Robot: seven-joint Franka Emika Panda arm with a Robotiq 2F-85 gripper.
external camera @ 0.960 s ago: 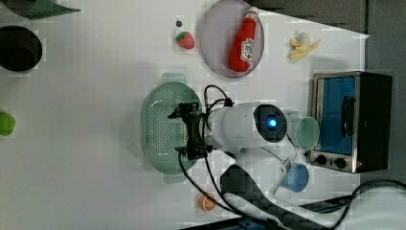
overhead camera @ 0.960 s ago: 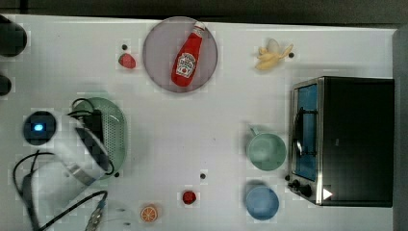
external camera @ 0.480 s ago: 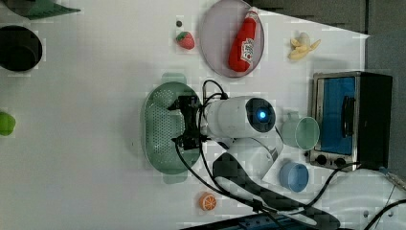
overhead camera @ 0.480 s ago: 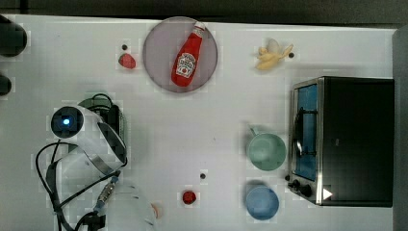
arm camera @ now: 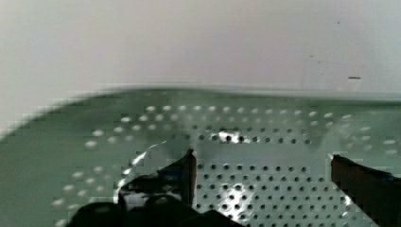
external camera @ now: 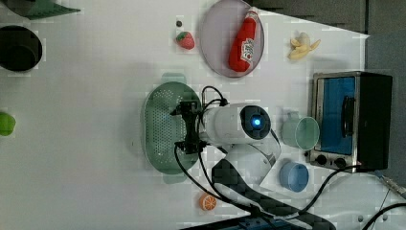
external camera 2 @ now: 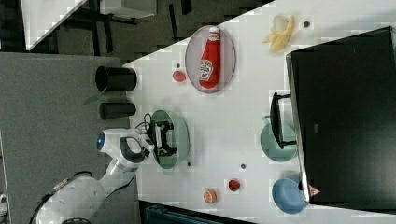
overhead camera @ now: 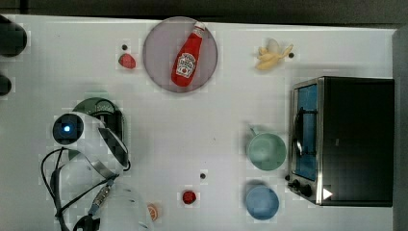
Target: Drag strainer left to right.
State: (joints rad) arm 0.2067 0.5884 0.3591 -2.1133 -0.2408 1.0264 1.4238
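The pale green round perforated plastic strainer point(external camera: 165, 127) lies on the white counter point(external camera: 95, 143) toward the left view's left, directly under the black claw point(external camera: 187, 128), which hangs over the bowl's side nearer the left view's right. In the wrist view the claw point(arm camera: 260, 165) stands spread wide with nothing between its two dark fingertips point(arm camera: 188, 165), and the dotted floor of the strainer point(arm camera: 265, 189) fills the space beneath them; whether the tips touch that floor cannot be told.

In the top view the white arm covers nearly all of the strainer point(overhead camera: 91, 103), leaving a green sliver of rim and a tab handle at the top view's left. In the right view the claw point(external camera 2: 163, 138) and its cables cover the middle of the strainer point(external camera 2: 180, 135).

The strainer is a wide, shallow bowl, oval as seen in the left view, with rows of small holes and a small tab handle at each end
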